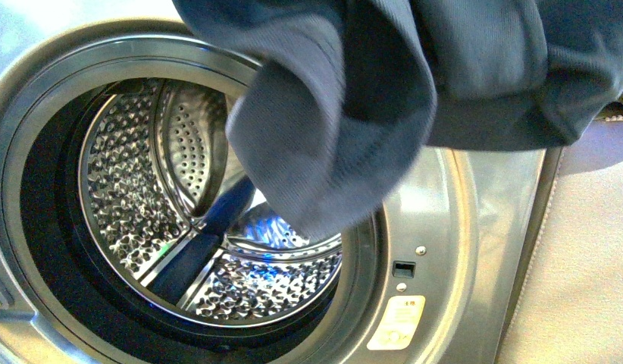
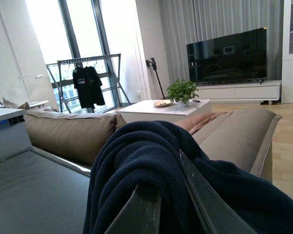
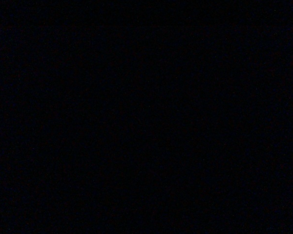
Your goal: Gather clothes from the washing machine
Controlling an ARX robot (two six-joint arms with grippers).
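One washer [image 1: 475,227] stands with its porthole wide open, and the steel drum [image 1: 134,189] behind it shows plainly. A dark blue streak runs along one paddle low in the drum; whether that is cloth or a reflection I cannot tell.

The clothes [image 1: 354,98] are a single navy garment. It is out of the drum, held up in front of the machine across the top of the front view, with one fold drooping over the upper right of the porthole rim.

On the washer's face, right of the rim, sit two screws [image 1: 420,250], one latch slot [image 1: 403,268] between them, and one yellow sticker [image 1: 397,322] below.

From the left wrist, the left claw [image 2: 166,170] shows two dark fingers [image 2: 139,212] with the navy knit bunched between and draped over them — clamped on the clothes.

Beyond it lie:
- one tan sofa [image 2: 68,131]
- one white table [image 2: 151,111] bearing one plant [image 2: 182,91]
- one TV [image 2: 227,56]
- one rack [image 2: 88,61] with one black shirt [image 2: 89,85]

The right wrist picture is dark, so the right claw goes unseen.
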